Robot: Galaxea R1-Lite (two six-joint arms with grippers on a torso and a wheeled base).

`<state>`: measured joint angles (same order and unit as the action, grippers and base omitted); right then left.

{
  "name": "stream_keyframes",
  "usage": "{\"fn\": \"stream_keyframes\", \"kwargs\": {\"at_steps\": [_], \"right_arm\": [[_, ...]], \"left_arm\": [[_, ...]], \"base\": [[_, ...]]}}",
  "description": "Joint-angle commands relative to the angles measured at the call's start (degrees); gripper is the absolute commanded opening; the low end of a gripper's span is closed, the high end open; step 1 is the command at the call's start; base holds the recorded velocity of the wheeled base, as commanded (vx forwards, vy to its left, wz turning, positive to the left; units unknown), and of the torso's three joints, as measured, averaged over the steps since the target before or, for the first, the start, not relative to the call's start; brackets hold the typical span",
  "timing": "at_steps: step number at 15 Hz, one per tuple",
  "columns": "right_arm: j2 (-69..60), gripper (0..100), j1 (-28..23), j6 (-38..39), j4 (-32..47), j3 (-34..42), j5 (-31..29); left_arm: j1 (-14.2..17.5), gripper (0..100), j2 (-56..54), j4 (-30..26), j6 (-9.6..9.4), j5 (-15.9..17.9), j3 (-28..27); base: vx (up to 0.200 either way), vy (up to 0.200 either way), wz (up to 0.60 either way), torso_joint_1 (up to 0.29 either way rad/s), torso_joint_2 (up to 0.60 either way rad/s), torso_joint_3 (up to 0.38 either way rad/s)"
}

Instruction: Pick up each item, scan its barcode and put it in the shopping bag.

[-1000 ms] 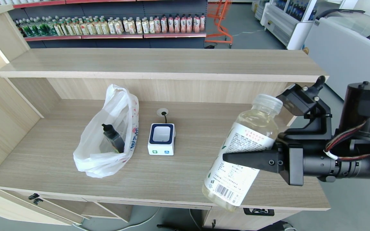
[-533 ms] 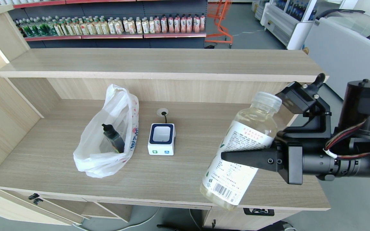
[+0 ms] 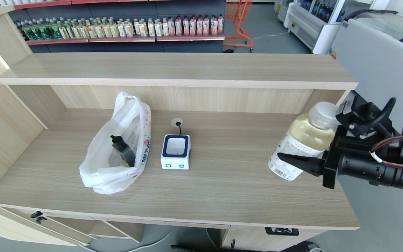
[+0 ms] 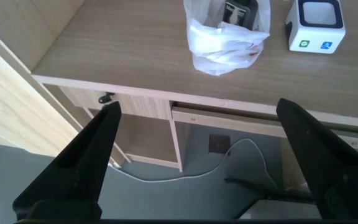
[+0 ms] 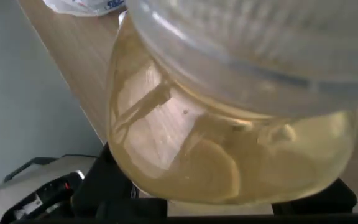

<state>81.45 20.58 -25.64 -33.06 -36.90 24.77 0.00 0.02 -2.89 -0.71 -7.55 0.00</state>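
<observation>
At a shop checkout, the right gripper [image 3: 287,154] holds a clear bottle [image 3: 304,140] of pale yellow drink over the right edge of the counter [image 3: 222,189], its jaws closed on the labelled body. We see the bottle tilted, with the cap up and toward the far right corner and the base down toward the counter's middle. A barcode [image 3: 285,173] shows low on the white label, near the base. From the right wrist camera we look along the bottle [image 5: 229,124], with the liquid pooled against its wall.

The scanner [image 3: 176,151], a small white box with a dark-framed window on top, sits near the middle of the counter, well apart from the bottle. Its cable [image 3: 179,128] runs back to a round hole in the counter. Just left of it stands the bag [image 3: 117,147], white thin plastic with its mouth open upward. A dark bottle [image 3: 124,151] leans inside it.

The left gripper [image 4: 194,162] hangs out past the counter's front edge, toward the left corner, above the floor. Its two dark fingers [image 4: 73,168] are spread wide with nothing between them. From that wrist camera we see the bag [image 4: 225,37] and the scanner [image 4: 316,25] near the front of the counter [image 4: 135,50].

Behind the counter's raised back ledge, a shelf [image 3: 117,29] carries a long row of drinks.
</observation>
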Motion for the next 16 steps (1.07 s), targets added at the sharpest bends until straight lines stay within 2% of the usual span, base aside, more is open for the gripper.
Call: {"fn": "stream_keyframes", "kwargs": {"at_steps": [1, 5, 9, 16], "right_arm": [[-5.95, 0, -4.67, -8.2, -0.07, 5.0, -1.04], [-7.97, 0, -4.93, -21.74, -0.25, 5.08, -5.96], [-8.85, 0, -5.02, -24.81, -0.6, 5.0, -7.02], [-10.87, 0, -5.2, -24.46, -0.6, 5.88, -6.75]], "left_arm": [[0.0, 100, -0.02, -0.01, 0.0, -0.01, 0.0], [0.0, 100, -0.02, -0.01, 0.0, -0.01, 0.0], [0.0, 100, -0.02, -0.01, 0.0, -0.01, 0.0], [0.0, 100, -0.02, -0.01, -0.17, 0.08, 0.0]], "base": [[0.0, 0.0, 0.0, 0.0, 0.0, 0.0], [0.0, 0.0, 0.0, 0.0, 0.0, 0.0], [0.0, 0.0, 0.0, 0.0, 0.0, 0.0], [0.0, 0.0, 0.0, 0.0, 0.0, 0.0]]}}
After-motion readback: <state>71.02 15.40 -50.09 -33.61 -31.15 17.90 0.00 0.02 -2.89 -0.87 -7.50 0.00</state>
